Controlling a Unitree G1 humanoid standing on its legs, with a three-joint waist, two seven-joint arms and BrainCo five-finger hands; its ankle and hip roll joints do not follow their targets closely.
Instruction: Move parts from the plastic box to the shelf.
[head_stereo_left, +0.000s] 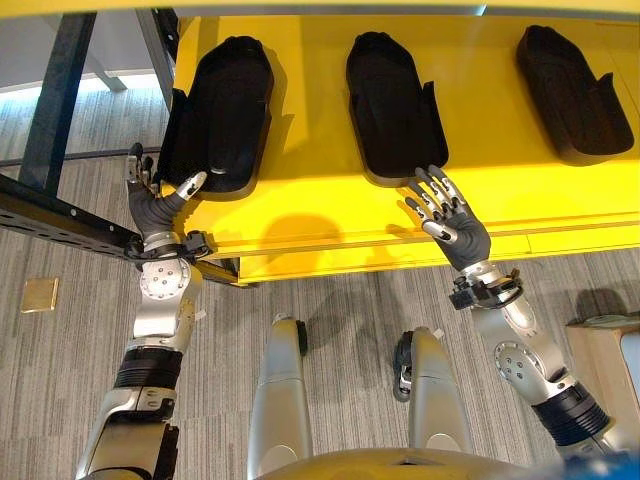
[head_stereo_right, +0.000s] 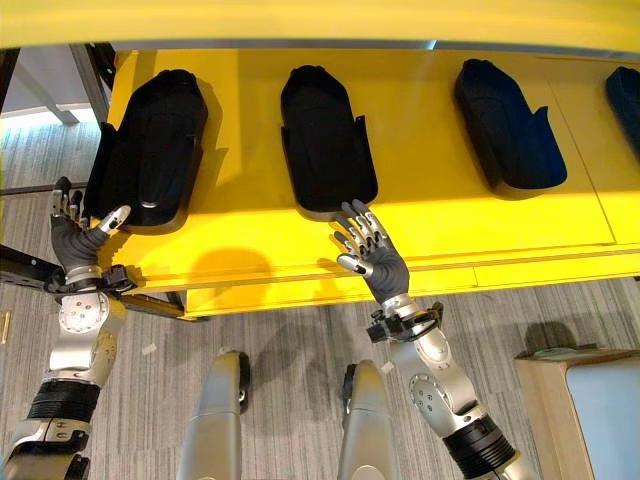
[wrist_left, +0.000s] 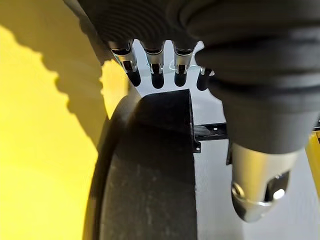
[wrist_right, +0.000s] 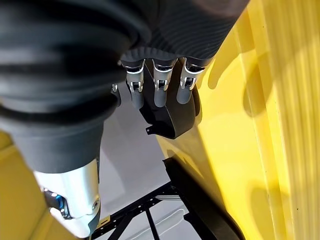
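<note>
Wide yellow shelf (head_stereo_left: 560, 190) across the top of the head views, and on it a row of black moulded parts, lying flat and well apart from one another. Leftmost part (head_stereo_left: 218, 110) sitting at the shelf's left end, overhanging the edge a little. Middle part (head_stereo_left: 392, 105) square on the yellow, near end close to the front lip. Third part (head_stereo_left: 572, 92) off to the right, tilted, untouched. Corner of a pale box (head_stereo_right: 585, 405) at lower right on the floor (contents hidden from here).

Left robot hand (head_stereo_left: 150, 200) up at the shelf's left corner, fingers straight and spread, thumb out toward the near end of the leftmost part, holding nothing. In the left wrist view, dark fingertips (wrist_left: 157, 77) just past the part's near rim; touching or a hair off, cannot tell. Right robot hand (head_stereo_right: 372, 255) also splayed and empty, fingertips at or just short of the middle part's near end.

Judging by that: placing done, seating or release in hand. To do it well, keep both palms flat and nudge lengthwise only, so neither part skews. Watch the left one especially, since any sideways shove risks tipping it off the end. Lift straight clear afterwards, no dragging.
</note>
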